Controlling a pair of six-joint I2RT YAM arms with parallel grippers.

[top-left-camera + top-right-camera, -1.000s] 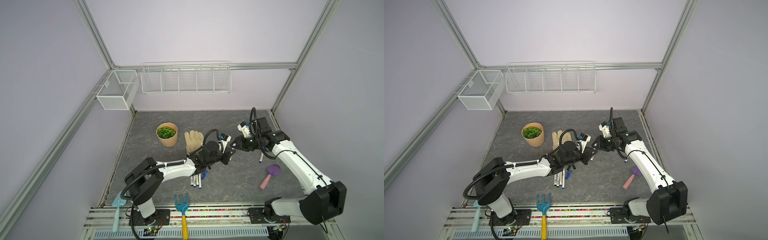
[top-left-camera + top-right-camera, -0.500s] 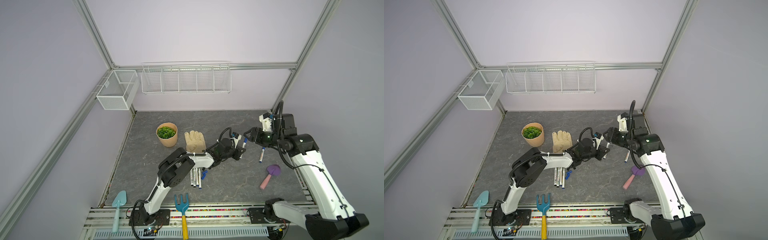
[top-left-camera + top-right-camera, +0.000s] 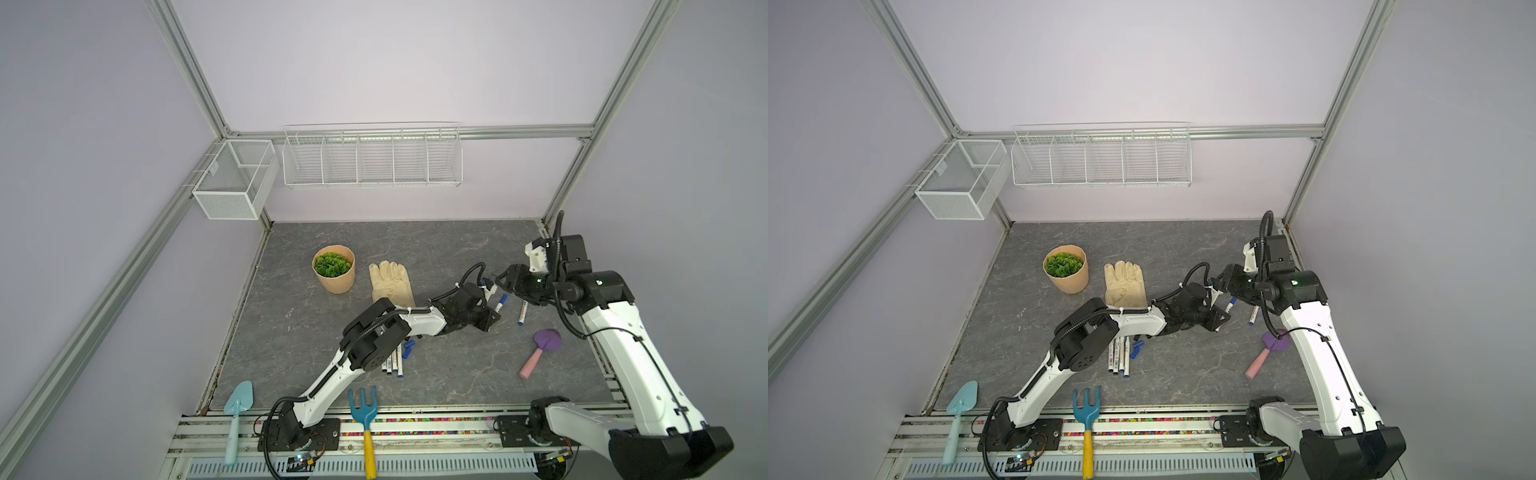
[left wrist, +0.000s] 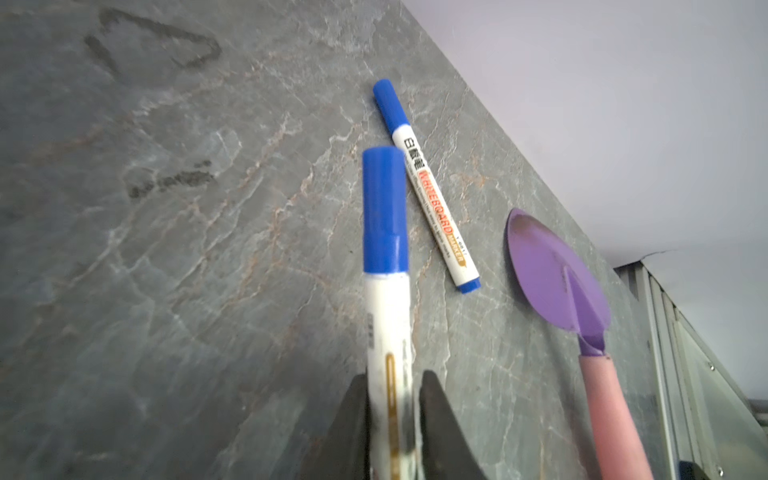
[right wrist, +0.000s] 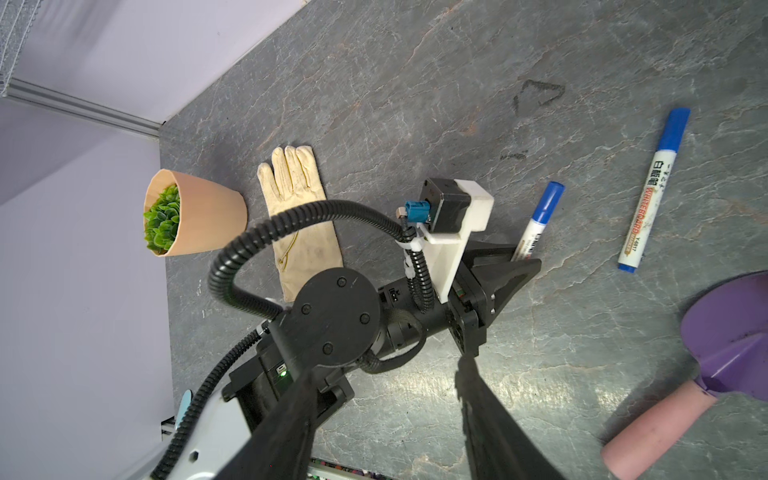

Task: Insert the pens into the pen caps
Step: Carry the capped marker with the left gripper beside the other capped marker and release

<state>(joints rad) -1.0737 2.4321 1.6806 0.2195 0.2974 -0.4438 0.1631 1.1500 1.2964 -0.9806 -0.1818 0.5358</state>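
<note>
A slim white marker pen with a blue plastic cap pushed on juts from the left gripper, over the grey stone-patterned table. The black jaws sit narrowly about its barrel; whether they pinch it cannot be told. The right gripper hangs just beside, jaws spread and empty. A second capped pen lies near a pink-handled purple trowel

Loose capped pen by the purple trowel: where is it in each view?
In a top view: capped pen just beyond the purple trowel.
In a top view: same spot.
Left wrist: between held pen and trowel.
Right wrist: likewise.
Shared landmark: the trowel.
</note>
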